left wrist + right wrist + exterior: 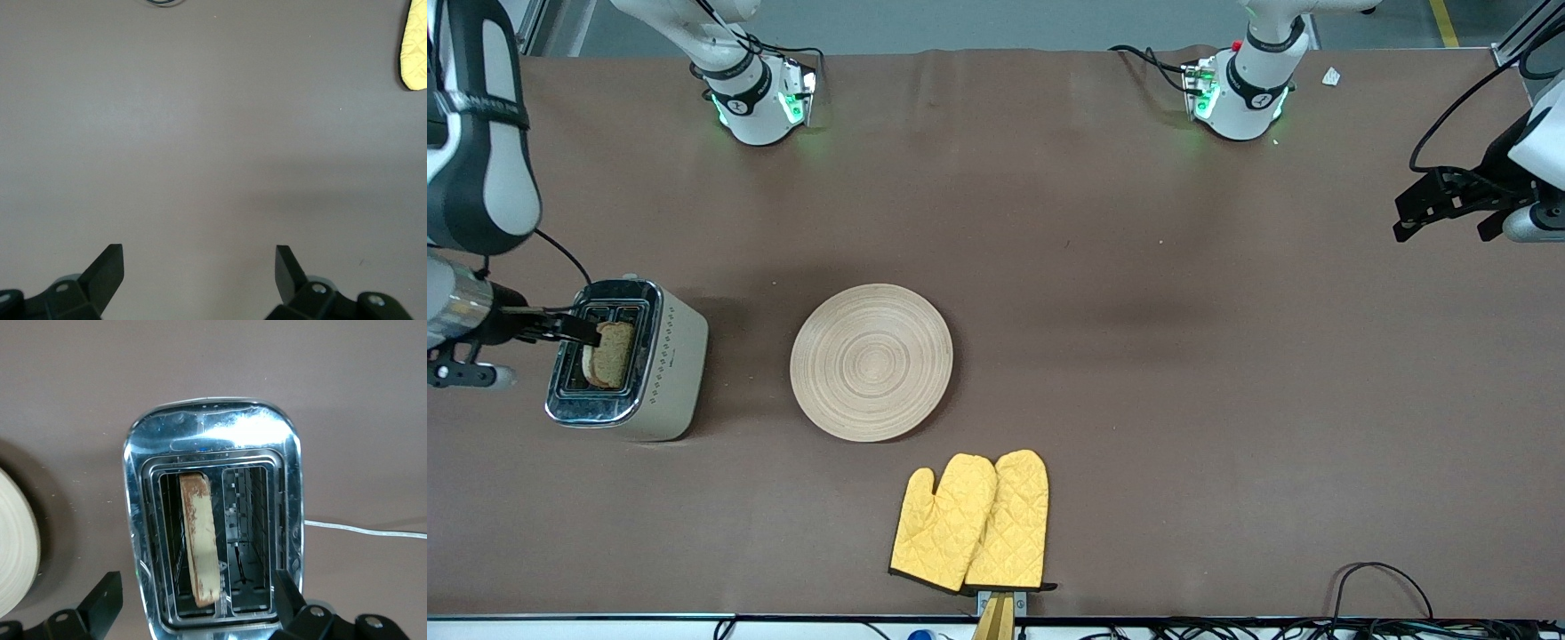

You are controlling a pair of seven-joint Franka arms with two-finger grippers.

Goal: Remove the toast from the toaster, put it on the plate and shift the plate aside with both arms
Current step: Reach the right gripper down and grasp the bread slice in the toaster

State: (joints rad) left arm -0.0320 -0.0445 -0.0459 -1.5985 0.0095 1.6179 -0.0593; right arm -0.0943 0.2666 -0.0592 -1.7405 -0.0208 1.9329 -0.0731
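Toast (199,543) below open right hand (193,593)

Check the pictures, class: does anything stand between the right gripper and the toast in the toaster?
Nothing visible does. The right gripper hangs open directly over the toaster, and the toast stands upright in one slot with its top edge exposed. The other slot is empty.

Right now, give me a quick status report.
Right gripper open over toaster. Toast in its slot. Left gripper open, waiting over bare table. Plate empty; mitts nearer the camera.
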